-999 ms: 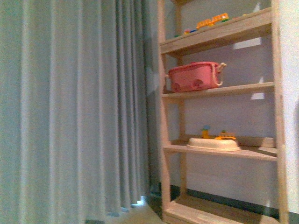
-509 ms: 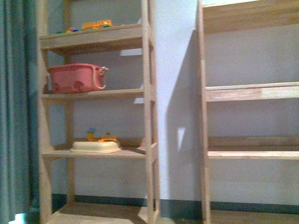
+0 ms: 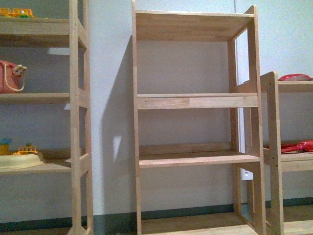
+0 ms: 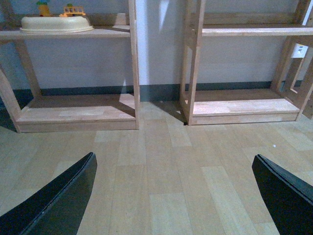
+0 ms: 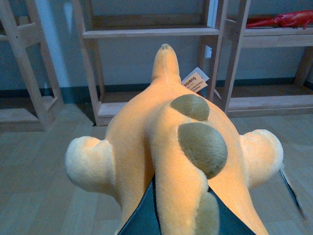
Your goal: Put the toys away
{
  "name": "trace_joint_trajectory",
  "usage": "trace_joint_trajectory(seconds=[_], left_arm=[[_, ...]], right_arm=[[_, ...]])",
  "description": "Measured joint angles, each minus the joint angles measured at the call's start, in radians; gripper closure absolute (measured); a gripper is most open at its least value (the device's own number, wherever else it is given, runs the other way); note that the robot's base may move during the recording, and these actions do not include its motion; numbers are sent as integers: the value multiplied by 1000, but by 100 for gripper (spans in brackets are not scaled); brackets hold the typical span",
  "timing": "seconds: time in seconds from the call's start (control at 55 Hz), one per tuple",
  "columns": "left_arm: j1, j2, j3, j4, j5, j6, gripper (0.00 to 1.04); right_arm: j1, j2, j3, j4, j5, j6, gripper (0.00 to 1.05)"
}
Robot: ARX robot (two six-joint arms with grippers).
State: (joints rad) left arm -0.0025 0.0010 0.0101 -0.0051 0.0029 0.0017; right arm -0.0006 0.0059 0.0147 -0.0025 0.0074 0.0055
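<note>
Orange-yellow plush (image 5: 161, 142), olive spots, pointed tuft | right pincer (image 5: 181, 223) grasping it | left pincer (image 4: 173, 196) released

- Plush animal (image 5: 166, 147): soft, fuzzy cloth with short-napped darker patches; a paper tag (image 5: 194, 80) is near its tuft.
- Shelves (image 3: 195, 102): pale bare-looking wood, matt, faint grain.
- Floor (image 4: 161, 186): smooth wood-pattern planks with a slight sheen.
- Left gripper (image 4: 173, 157) jaws: black, smooth, matt.
- Tub (image 4: 55, 23): smooth cream plastic.

The toy (image 5: 166, 147) in the right claw (image 5: 181, 221) is orange-yellow with brown-green spots. Far past the claw, the shelves (image 5: 149, 32) are light brown wood. The floor (image 5: 39, 186) under it is pale tan.
</note>
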Motion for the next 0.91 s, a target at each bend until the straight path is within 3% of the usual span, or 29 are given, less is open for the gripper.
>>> trace_joint_trajectory(seconds=[0.909], left_arm=[[0,0,0,0,-2,0,6]], right_arm=[[1,0,0,0,-8,0,98]])
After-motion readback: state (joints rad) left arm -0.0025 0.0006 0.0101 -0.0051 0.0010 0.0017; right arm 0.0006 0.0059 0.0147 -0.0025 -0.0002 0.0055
